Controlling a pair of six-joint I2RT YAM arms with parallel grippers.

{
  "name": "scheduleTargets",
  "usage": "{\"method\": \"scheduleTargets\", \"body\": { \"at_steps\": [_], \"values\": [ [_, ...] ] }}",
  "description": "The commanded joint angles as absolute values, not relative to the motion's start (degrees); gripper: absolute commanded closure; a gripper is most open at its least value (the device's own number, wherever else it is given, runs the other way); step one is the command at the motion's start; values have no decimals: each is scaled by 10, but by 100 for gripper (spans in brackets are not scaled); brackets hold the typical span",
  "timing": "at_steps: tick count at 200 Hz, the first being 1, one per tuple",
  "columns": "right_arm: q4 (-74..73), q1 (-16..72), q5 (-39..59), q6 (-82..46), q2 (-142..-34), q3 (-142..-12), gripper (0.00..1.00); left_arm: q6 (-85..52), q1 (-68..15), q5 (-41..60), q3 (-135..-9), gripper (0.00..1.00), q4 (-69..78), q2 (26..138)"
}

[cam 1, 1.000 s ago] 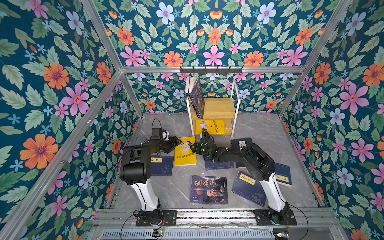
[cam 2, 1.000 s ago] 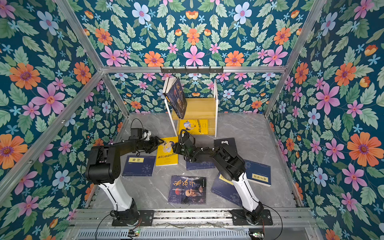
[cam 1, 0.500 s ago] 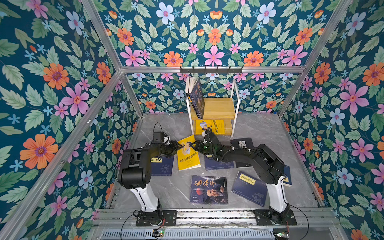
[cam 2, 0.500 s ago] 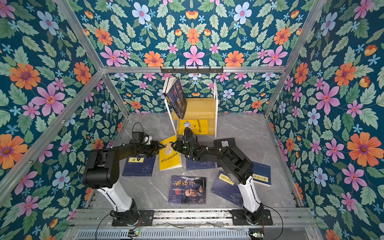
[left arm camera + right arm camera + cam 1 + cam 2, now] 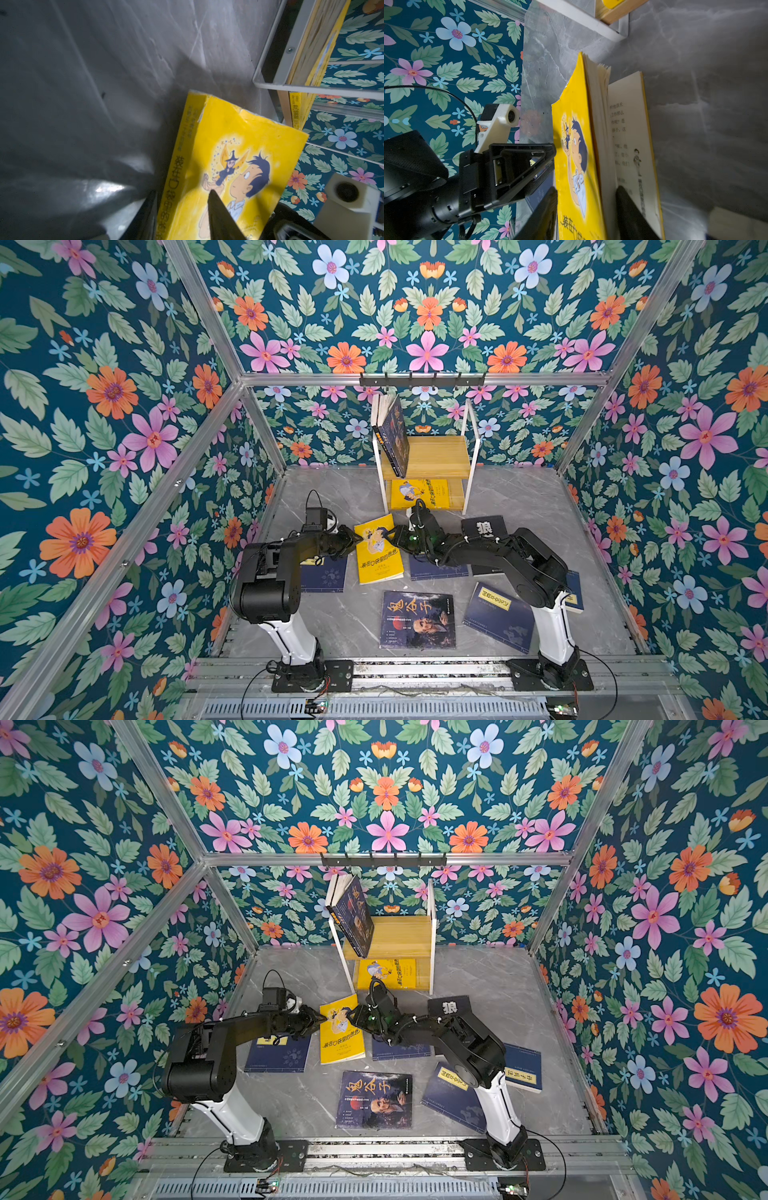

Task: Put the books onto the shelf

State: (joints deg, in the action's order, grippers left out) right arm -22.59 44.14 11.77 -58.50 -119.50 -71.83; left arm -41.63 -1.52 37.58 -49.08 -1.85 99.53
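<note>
A bright yellow book (image 5: pixel 378 560) (image 5: pixel 340 1040) stands tilted on the grey table in both top views, far end raised. My left gripper (image 5: pixel 355 540) (image 5: pixel 182 193) is part open around its spine edge, one finger (image 5: pixel 220 218) on the cover. My right gripper (image 5: pixel 388 536) (image 5: pixel 586 188) is closing around the opposite edge, one finger (image 5: pixel 629 214) between the fanned pages. The shelf (image 5: pixel 436 456) stands behind, with dark books (image 5: pixel 395 435) leaning on the top board and a yellow book (image 5: pixel 419 493) flat on the lower one.
Around the arms lie other books: a navy one (image 5: pixel 328 576) under the left arm, one with an old man's face (image 5: pixel 417 620) in front, a navy one with a yellow label (image 5: pixel 498 614), a black one (image 5: pixel 484 529). A black hook rail (image 5: pixel 422 379) hangs above the shelf.
Both grippers have narrowed onto the yellow book from either side. Its far end has come up off the table and its pages have fanned open.
</note>
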Motion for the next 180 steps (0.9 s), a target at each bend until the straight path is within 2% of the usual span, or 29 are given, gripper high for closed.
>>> {"method": "scheduleTargets", "body": {
  "at_steps": [1,46,83,106,119,146,180],
  "values": [
    [-252,443,133,-596,-1199,-721,59,-433,-21,418,-490,59,9,988],
    [-258,443,142,-598,-1213,-724,68,-461,-25,443,-477,64,39,972],
    [-276,440,153,-604,-1217,-718,83,-470,-29,452,-474,65,51,969],
    [-299,434,161,-609,-1204,-705,90,-448,-28,424,-477,56,24,967],
    [-314,428,169,-610,-1196,-694,94,-430,-27,403,-479,47,8,964],
    [-354,418,177,-634,-1183,-667,95,-411,-26,383,-482,32,-4,967],
    [-366,417,187,-639,-1189,-668,96,-433,-30,423,-483,32,33,979]
  ]
}}
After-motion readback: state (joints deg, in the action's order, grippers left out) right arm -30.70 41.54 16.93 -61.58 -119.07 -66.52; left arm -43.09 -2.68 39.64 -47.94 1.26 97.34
